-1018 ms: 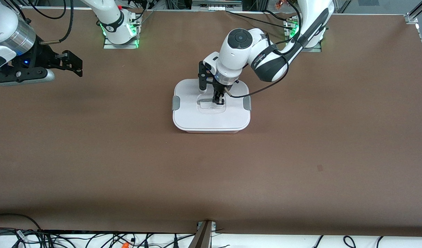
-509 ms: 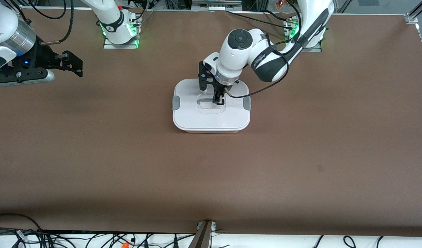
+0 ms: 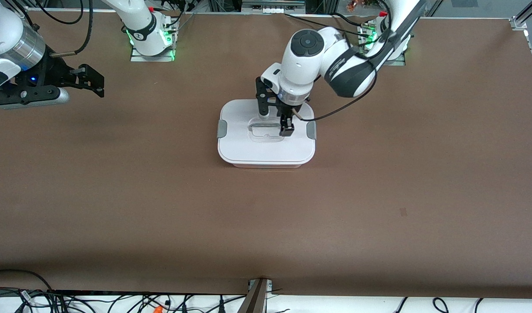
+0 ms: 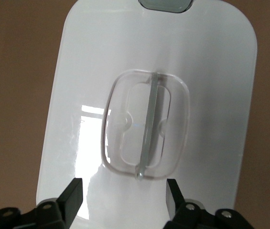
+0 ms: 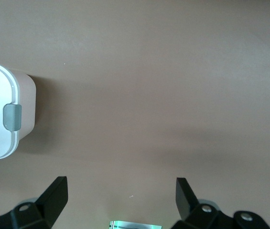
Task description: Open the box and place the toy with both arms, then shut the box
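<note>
- The bench is a wide brown surface, bare apart from one thing, the box.
- The two arms: the left arm reaches from its base down over the middle of the bench; the right arm waits over its own end of the bench, well apart from the box.
- The box sits on the middle of the bench with its white lid on and a grey clip at each short end. In the right wrist view a strip of pink tub wall shows under the lid edge.
- The toy is not to be seen in any view; it may be inside the closed box, but that cannot be told.
- The left claw hangs just above the lid, open wide and holding nothing; in the left wrist view its fingertips stand to either side of the handle's end.
- The right claw is open as well, and empty.
- The clear handle lies in its recess along the lid's long axis, clip to clip. The left claw is over the end toward the left arm's side, so the bar runs away from it lengthwise, and the left arm is much the nearer of the two.
- With the lid seated, the task looks to be at its end, or else at its start.
</note>
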